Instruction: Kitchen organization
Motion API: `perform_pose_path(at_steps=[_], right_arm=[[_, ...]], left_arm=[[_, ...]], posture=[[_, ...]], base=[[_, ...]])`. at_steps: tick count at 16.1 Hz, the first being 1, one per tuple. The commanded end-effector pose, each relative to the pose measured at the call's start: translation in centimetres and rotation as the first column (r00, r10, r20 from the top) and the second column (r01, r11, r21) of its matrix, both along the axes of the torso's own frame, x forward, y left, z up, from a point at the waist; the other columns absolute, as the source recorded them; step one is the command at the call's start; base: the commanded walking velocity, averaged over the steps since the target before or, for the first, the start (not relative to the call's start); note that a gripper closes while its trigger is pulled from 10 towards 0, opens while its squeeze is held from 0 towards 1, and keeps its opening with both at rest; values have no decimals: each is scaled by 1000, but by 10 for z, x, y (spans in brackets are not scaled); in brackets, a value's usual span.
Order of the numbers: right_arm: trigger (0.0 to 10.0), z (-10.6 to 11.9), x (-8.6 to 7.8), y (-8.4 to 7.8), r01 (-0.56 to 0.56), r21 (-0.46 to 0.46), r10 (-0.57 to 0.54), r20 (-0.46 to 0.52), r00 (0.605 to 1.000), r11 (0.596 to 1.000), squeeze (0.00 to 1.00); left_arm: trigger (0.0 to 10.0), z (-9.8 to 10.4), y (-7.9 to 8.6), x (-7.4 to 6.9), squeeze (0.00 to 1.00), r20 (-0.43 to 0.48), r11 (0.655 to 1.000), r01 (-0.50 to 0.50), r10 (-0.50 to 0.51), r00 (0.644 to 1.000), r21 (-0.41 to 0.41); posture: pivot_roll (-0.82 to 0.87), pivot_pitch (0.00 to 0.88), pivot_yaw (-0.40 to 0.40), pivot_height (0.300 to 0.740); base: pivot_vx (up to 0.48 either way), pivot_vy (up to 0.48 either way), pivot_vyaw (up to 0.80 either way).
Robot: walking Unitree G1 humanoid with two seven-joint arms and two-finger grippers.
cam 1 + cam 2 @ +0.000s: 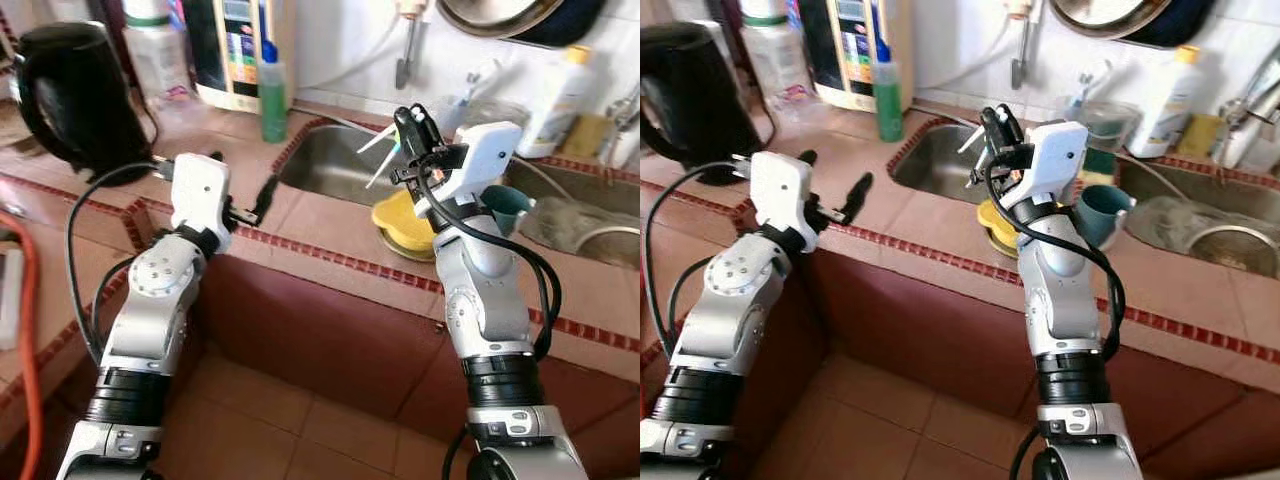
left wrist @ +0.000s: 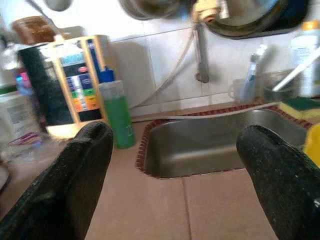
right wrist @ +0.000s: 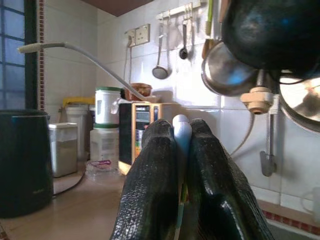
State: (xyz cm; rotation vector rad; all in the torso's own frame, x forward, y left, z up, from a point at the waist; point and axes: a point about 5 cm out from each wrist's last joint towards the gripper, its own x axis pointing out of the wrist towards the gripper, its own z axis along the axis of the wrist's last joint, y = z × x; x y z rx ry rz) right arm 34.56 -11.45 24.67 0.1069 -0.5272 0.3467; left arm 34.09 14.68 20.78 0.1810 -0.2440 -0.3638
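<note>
Countertop; right end effector [image 1: 412, 128] around perhaps two toothbrushes [image 3: 181, 131].

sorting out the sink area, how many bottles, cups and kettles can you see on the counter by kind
bottles: 2, the green bottle beside the sink and the white bottle by the wall
cups: 3, the teal cup behind the right arm and two clear cups by the wall
kettles: 1, the black kettle
total: 6

Two toothbrushes [image 1: 380, 150] pinched in right end effector [image 1: 408, 130], raised above steel sink [image 1: 330, 160].
</note>
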Motion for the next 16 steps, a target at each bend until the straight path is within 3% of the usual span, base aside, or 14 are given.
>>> perform_pose_path(at_steps=[1,4,16], right_arm=[[10000,4,0,-8,33,2,-33,17,999,999,0],[10000,1,1,-11,58,-12,-58,-7,998,998,0],[10000,-1,3,-16,93,-7,-93,-29,995,996,0]], left_arm=[[10000,2,-6,-1,0,15,999,31,-32,999,26],[10000,3,-6,-1,0,13,999,44,-44,999,31],[10000,6,-7,1,0,14,998,56,-56,998,25]], posture=[[-27,0,0,740],[-30,0,4,740],[-38,0,12,740]], base=[[0,0,0],[0,0,0],[0,0,-757]])
